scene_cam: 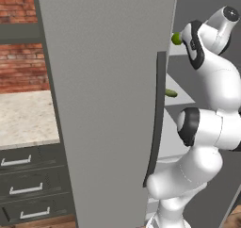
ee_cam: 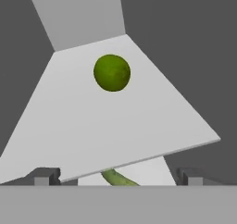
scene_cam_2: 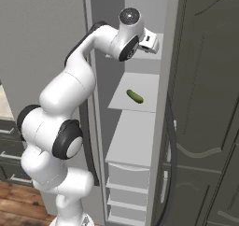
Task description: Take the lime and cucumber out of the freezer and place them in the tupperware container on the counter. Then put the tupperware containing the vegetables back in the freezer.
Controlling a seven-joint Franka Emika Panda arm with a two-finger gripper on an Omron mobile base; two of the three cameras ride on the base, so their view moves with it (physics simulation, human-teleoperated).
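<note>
One lime [ee_cam: 111, 72], one cucumber [scene_cam_2: 135, 96], both inside freezer [scene_cam: 108, 104], door swung open; lime on upper shelf [ee_cam: 115, 121], cuke one shelf below; gripper [ee_cam: 118, 177] spread wide, nothing pinched, just short of upper shelf edge, lime ahead, apart from tips; L base view gives counter [scene_cam: 26, 116] + 3 drawers [scene_cam: 28, 187]; R base view gives cuke whole.

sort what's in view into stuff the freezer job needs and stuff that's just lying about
Belongs to the job:
- lime, on an upper freezer shelf
- cucumber, on the shelf below
- freezer, door open
- counter
- gripper, fingers open, short of the lime

Just there:
- drawers under the counter
- brick wall
- dark cabinet beside the freezer
</note>
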